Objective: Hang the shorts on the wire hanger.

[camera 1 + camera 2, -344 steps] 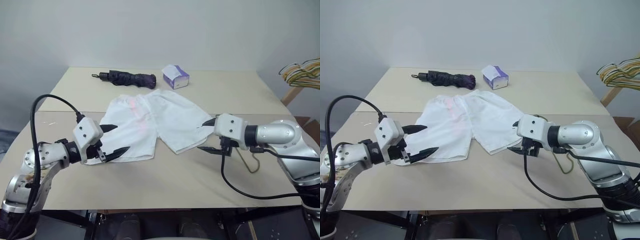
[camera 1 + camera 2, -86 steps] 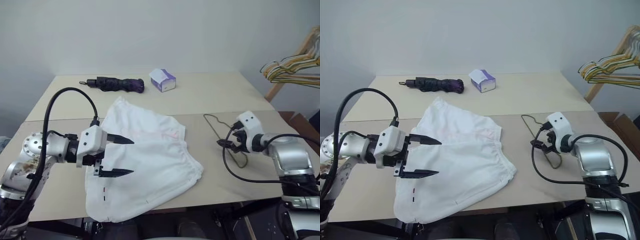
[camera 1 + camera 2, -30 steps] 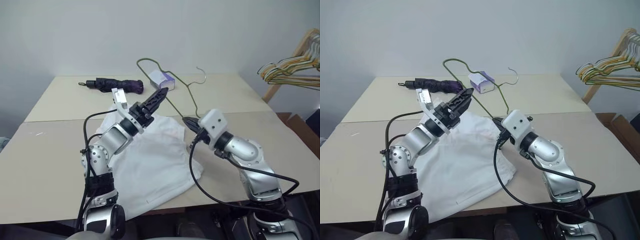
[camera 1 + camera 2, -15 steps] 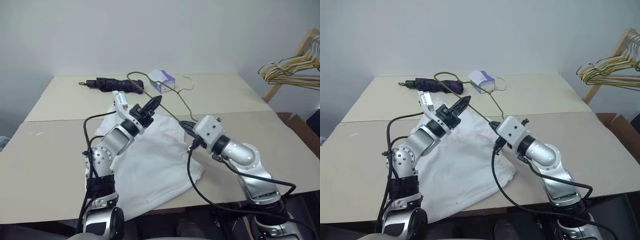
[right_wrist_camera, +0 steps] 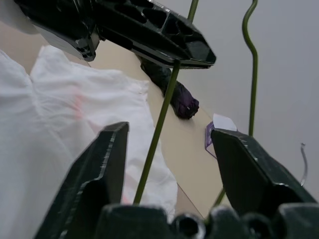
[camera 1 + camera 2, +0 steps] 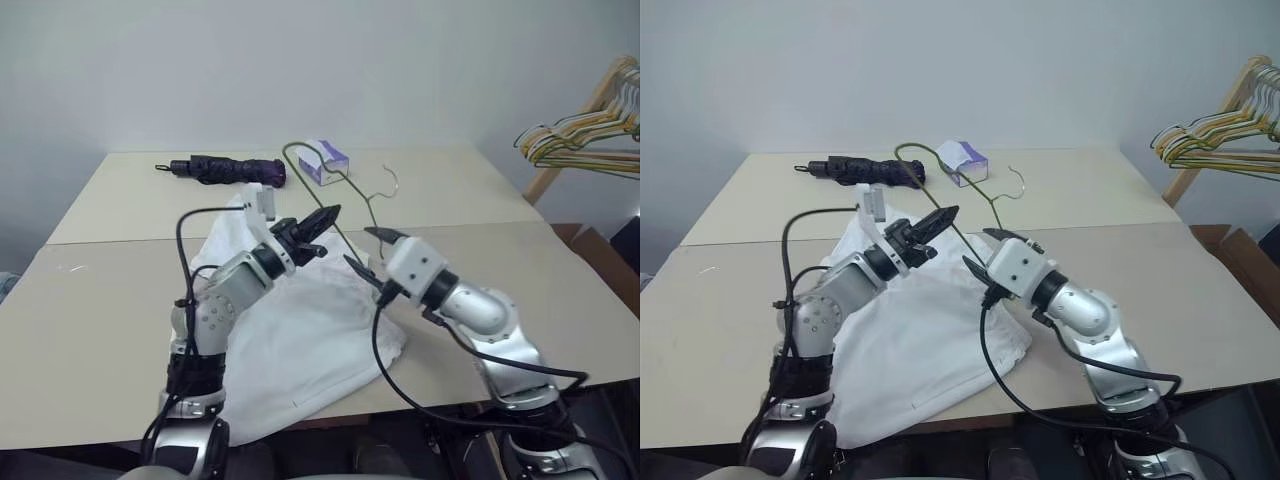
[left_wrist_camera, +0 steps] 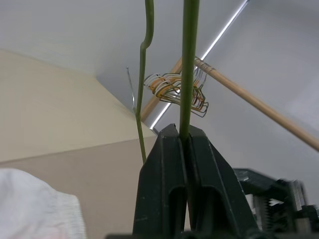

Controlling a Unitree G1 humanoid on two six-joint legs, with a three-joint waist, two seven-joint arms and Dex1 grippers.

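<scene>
The left pincer [image 6: 322,218] is clamped shut on one straight run of the hanger [image 6: 318,168], which stands in the air above the tabletop [image 6: 110,290], its hook tipped toward the far right. The left wrist view shows the green wire pinched between the two black fingers [image 7: 164,184]. The right pincer [image 6: 985,252] is spread wide, and the same wire passes between its fingers without touching either.

The main risk is the hanger swinging or twisting. It hangs from a single narrow grip on thin round wire, so it could rotate in that grip or slide through it, and the triangle would then sit at a bad angle for threading cloth. A second risk is the right pincer catching the wire as it pulls away, since the wire runs through its gap; a sideways move could knock the hanger loose. A third is the shorts [image 6: 300,330] slipping off the near edge, where part of the cloth already overhangs.

The shorts lie flat and crumpled on the tabletop, below and just nearer than both pincers, touched by neither. The hanger rises from the left pincer, up and away over the far part of the shorts, toward a tissue box [image 6: 325,161] and a folded umbrella [image 6: 215,169].
</scene>
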